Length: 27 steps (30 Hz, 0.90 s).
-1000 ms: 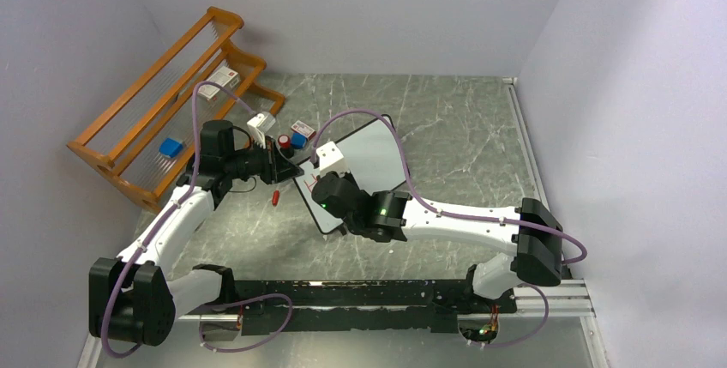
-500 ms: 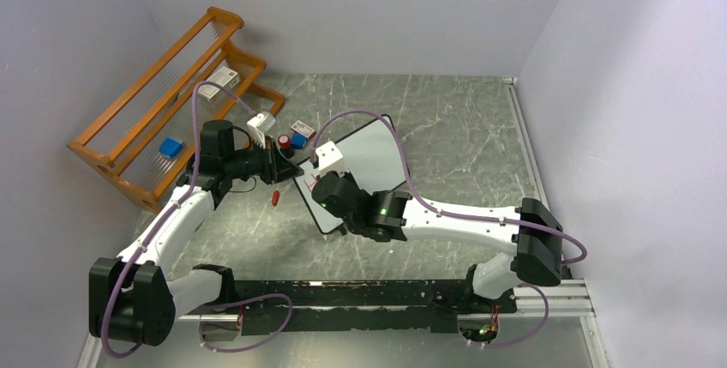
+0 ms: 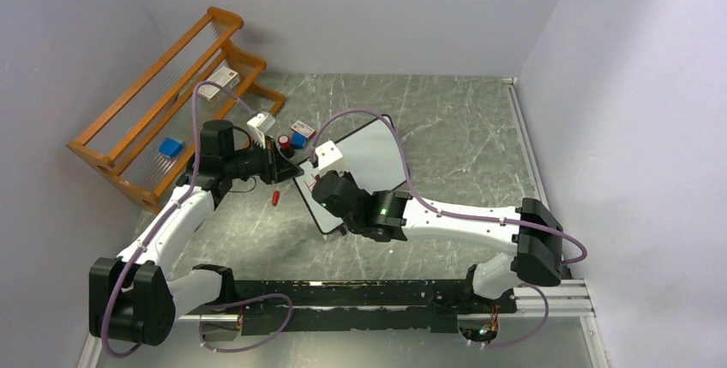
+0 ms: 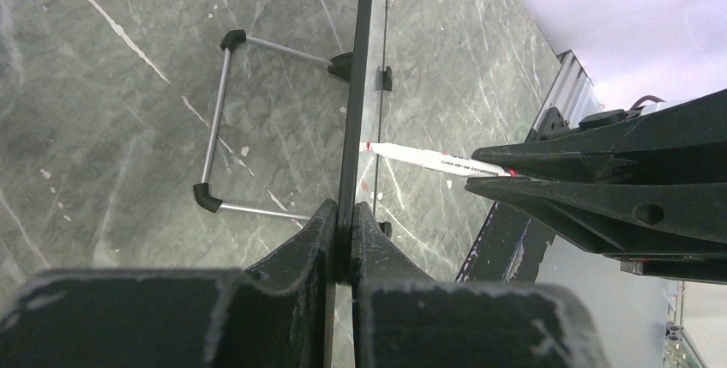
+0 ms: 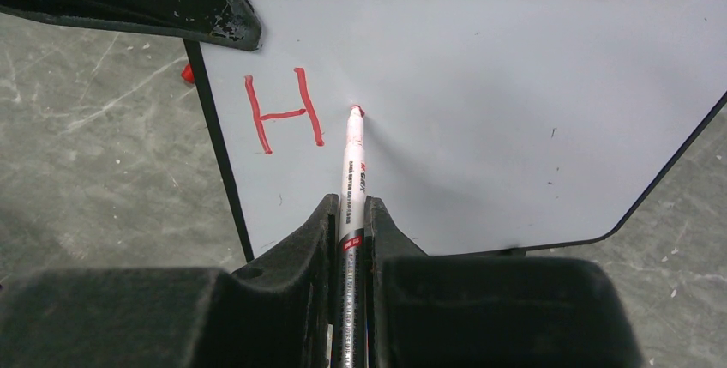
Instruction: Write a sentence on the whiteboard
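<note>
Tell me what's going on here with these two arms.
The left tool is shut on the black frame edge of the whiteboard, steadying it. The right tool is shut on a red marker, whose tip is at the board face just right of a red H. That H is the only letter written, so the writing has barely begun.

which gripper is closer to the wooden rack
Left. The left gripper clamps the edge of the whiteboard on the side toward the rack; the right gripper holds the marker against the board face, farther off.
</note>
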### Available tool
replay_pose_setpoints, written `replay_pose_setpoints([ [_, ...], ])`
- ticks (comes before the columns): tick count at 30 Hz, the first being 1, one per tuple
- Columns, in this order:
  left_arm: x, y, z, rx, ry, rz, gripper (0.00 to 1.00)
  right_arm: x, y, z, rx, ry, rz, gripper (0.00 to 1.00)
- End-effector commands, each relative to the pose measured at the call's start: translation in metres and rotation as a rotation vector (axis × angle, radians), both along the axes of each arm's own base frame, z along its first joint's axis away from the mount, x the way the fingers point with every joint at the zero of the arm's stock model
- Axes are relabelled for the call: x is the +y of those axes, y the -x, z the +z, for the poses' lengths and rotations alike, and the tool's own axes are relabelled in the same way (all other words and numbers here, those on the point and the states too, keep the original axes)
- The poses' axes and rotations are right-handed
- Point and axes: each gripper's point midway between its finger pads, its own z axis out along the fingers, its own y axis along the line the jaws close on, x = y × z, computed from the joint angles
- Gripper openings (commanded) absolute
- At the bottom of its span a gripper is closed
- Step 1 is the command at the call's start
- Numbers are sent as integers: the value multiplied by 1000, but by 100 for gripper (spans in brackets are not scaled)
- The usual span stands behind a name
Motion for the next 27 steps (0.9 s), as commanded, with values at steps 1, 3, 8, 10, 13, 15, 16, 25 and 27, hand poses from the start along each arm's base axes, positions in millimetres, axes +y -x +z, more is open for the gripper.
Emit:
replay_pose_setpoints([
  [1,4,-2,-13,31,-28,22,5,7,-2,14,-6,-63,12,0],
  [3,4,-2,-13,32,-27,21,5,8,-1,14,-4,-65,18,0],
  [8,4,-2,-13,32,-26,21,5,9,2,11,7,-55,32,0],
  [10,4,-2,-14,33,-27,22,5,8,2,8,14,-47,33,0],
  [13,4,-2,-14,32,-27,21,5,6,3,2,25,-32,32,0],
  [15,4,-2,-14,35,-27,22,5,4,4,-1,32,-21,32,0],
  [16,4,-2,-14,34,-27,22,5,4,5,-3,37,-18,34,0],
  [25,4,-2,-14,31,-29,23,5,2,10,-12,61,-1,46,0],
  [27,4,-2,-14,32,-29,22,5,0,10,-14,65,7,46,0],
])
